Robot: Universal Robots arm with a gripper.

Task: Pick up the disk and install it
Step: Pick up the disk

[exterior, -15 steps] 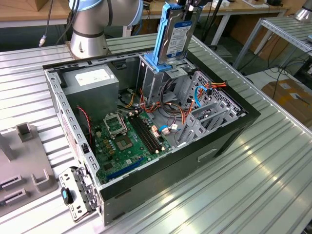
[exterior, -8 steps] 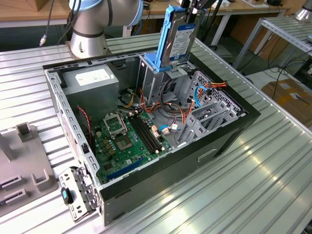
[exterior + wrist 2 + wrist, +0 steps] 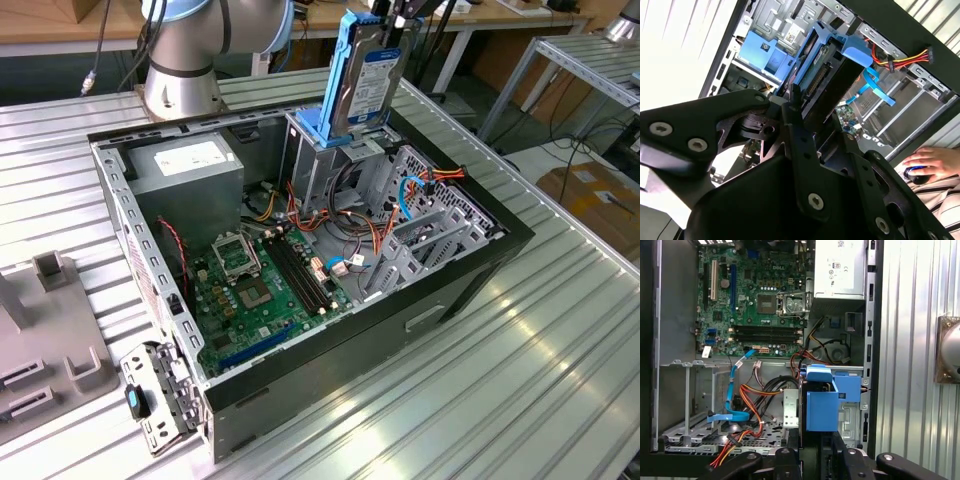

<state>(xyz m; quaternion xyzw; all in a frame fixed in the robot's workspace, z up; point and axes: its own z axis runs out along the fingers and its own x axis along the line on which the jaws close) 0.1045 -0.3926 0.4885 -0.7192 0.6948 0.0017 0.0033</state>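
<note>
Below the pincer (image 3: 391, 14), clamped shut on the disk (image 3: 365, 75), sits the drive cage (image 3: 335, 170): pickup done, disk upright at its mouth, not seated.

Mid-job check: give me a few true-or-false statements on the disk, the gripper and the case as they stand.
1. The gripper is shut on the disk. True.
2. The computer case is open, with its motherboard exposed. True.
3. The disk lies flat on the motherboard. False: it stands upright over the drive cage.
4. A person is reaching into the case. False: in the second wrist view a hand rests outside it.
</note>
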